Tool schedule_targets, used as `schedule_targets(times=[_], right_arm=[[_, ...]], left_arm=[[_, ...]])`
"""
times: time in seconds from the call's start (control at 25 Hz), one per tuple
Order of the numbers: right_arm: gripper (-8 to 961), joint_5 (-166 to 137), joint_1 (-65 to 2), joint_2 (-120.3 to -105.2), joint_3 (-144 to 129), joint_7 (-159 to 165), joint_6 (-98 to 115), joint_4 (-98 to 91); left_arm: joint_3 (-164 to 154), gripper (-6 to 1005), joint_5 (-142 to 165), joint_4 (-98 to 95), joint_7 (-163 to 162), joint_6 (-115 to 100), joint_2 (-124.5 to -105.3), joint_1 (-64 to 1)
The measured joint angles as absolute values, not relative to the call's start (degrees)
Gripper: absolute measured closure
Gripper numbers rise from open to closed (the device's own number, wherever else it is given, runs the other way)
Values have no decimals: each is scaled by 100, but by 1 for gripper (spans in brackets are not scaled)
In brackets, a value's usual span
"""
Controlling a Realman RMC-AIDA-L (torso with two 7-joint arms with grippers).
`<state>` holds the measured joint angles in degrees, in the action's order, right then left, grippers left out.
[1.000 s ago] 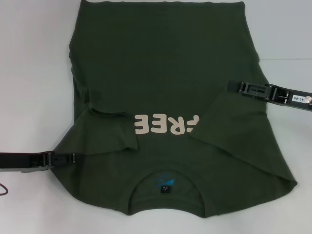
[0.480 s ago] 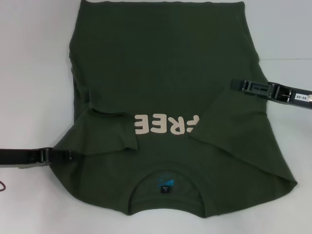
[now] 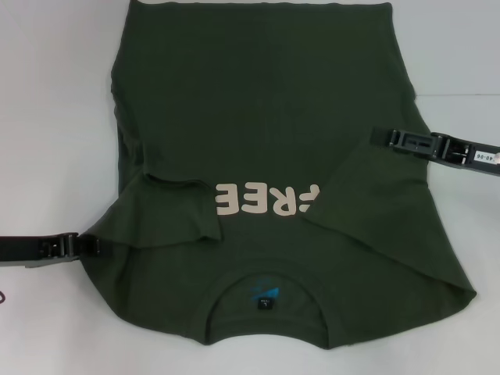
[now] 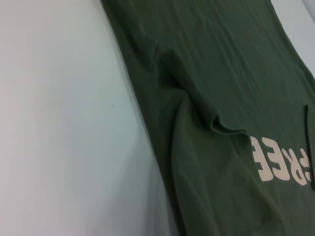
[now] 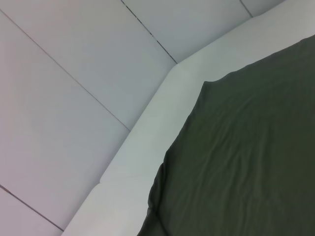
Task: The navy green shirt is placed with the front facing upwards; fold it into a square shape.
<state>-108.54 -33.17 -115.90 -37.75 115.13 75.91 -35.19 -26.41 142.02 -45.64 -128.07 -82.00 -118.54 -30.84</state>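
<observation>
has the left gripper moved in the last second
Yes. The left gripper has slid outward toward the robot's left, still over the shirt edge, away from the fixed "FREE" letters. The shirt stays put.

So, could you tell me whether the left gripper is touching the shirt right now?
Cannot tell. In the head view the left gripper reaches just over the shirt's edge, with no visible gap and no plain contact.
</observation>
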Motion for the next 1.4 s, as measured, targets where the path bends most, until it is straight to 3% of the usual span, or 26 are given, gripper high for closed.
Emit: schedule_targets(times=[0.16, 0.24, 0.48, 0.72, 1.08, 1.4], right_arm=[[14, -10854, -3309, -11591, -3775, 11509, 7594, -3510], [14, -10854, -3303, -11591, -3776, 11505, 7594, -3508], [15, -10898, -3271, -11568, -3798, 11516, 7594, -3507], [15, -11292, -3180, -11335, -3851, 11848, 7833, -3536], [15, -11974, -2848, -10852, -3816, 12884, 8185, -3557], [15, -12283, -2547, -10777, -3784, 13061, 8450, -3539]], left_arm=[[-2659, 525, 14221, -4558, -12809, -8200, -11863, -3080], [-2665, 767, 14224, -4556, -12810, -8200, -11866, -3073], [-2666, 971, 14199, -4566, -12798, -8269, -11883, -3049], [-2638, 971, 14069, -4647, -12749, -8432, -11889, -2990], [-2630, 970, 13924, -4786, -12563, -8452, -11986, -2861], [-2628, 970, 13879, -4753, -12522, -8418, -12016, -2846]])
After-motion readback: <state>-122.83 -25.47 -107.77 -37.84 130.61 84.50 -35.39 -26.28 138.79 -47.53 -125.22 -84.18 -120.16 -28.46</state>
